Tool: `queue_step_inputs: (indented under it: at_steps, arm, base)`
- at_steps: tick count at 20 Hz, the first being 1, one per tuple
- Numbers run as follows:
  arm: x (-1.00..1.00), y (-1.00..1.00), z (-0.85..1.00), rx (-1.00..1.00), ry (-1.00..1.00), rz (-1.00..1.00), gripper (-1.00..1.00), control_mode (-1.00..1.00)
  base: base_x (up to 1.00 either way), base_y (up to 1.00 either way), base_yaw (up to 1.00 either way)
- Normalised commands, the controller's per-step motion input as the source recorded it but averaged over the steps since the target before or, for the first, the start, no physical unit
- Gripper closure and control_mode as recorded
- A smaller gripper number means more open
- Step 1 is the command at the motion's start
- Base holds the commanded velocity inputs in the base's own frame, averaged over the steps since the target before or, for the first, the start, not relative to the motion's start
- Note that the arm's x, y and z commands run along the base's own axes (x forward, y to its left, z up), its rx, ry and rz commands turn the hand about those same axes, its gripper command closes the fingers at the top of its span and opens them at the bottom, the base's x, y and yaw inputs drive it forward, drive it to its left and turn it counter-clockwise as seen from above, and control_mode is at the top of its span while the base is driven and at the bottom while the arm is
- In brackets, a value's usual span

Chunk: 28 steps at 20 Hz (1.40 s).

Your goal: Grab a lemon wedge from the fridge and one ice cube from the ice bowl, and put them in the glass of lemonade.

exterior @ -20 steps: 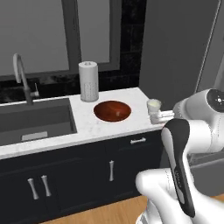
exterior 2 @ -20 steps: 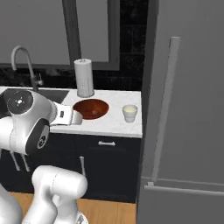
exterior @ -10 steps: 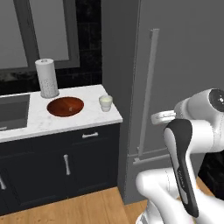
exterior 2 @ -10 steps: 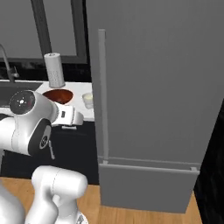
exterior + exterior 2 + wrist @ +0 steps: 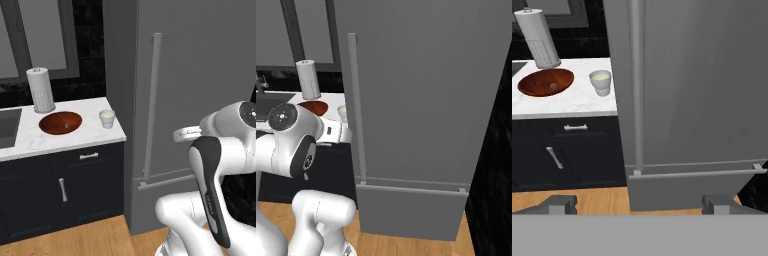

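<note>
— What is standing where?
— The fridge (image 5: pixel 200 75) is sitting closed beside the counter (image 5: pixel 30 145). On it the ice bowl (image 5: pixel 60 122) is lying near the glass of lemonade (image 5: pixel 107 118).
— And the gripper (image 5: pixel 639 202)?
— It is hanging before the fridge, fingers spread wide apart, gripping nothing.

Kitchen: tall grey fridge (image 5: pixel 200 75), marble counter (image 5: pixel 30 142), dark cabinets (image 5: pixel 60 195), sink (image 5: pixel 7 127).

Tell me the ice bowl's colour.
Reddish-brown, wood-like; the ice bowl shows best in the hand view.
</note>
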Motion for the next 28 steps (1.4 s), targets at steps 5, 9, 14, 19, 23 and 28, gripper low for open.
queue_step_inputs:
  at_steps: [5,9,14,19,23,28]
  arm:
    - [0.00,0.00,0.00,0.00,0.00,0.00,-1.00,1.00]
    - [0.00,0.00,0.00,0.00,0.00,0.00,-1.00,1.00]
    - [0.00,0.00,0.00,0.00,0.00,0.00,-1.00,1.00]
    - [0.00,0.00,0.00,0.00,0.00,0.00,-1.00,1.00]
    - [0.00,0.00,0.00,0.00,0.00,0.00,-1.00,-1.00]
    - [0.28,-0.01,-0.01,0.00,-0.03,0.00,-1.00,-1.00]
  base:
    - [-0.12,0.10,0.00]
    - [-0.13,0.11,0.00]
    - [-0.07,0.31,0.00]
    - [-0.24,0.10,0.00]
    - [-0.05,0.00,0.00]
    - [0.00,0.00,0.00]
